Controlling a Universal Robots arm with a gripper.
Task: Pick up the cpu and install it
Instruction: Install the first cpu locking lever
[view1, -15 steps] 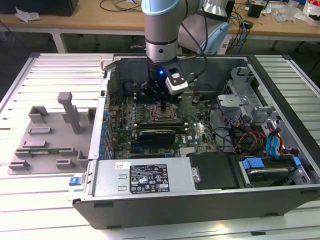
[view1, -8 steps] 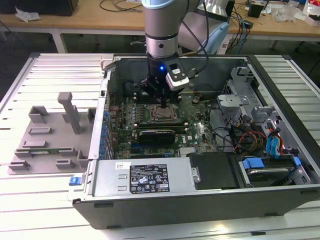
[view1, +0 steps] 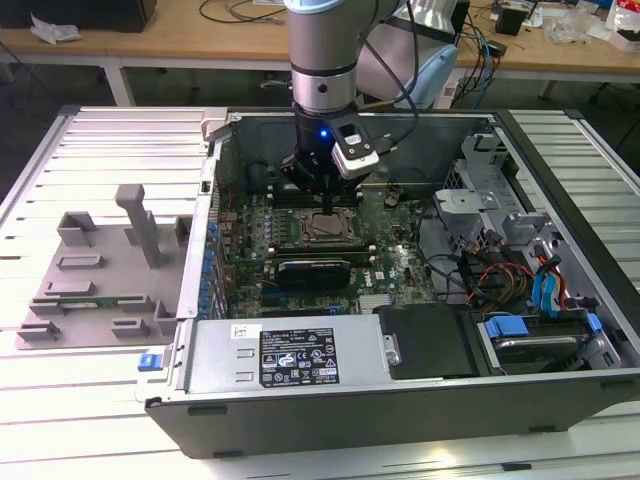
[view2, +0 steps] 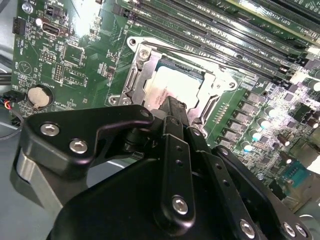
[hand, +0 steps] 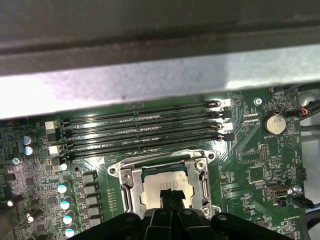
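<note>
cpu (view2: 176, 87) sits flat in the socket frame (view2: 134, 75) on the motherboard (hand: 260, 165): pale silvery top, thin dark rim. Gripper (view2: 170, 102) fingers together, tips just above it.

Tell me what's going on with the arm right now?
The arm's gripper is down inside the open computer case, directly over the motherboard's socket frame. The cpu lies inside that frame, silvery top up, with the gripper's tip at its edge in both wrist views. The grey tray sits outside the case, at the exterior view's left.
</note>
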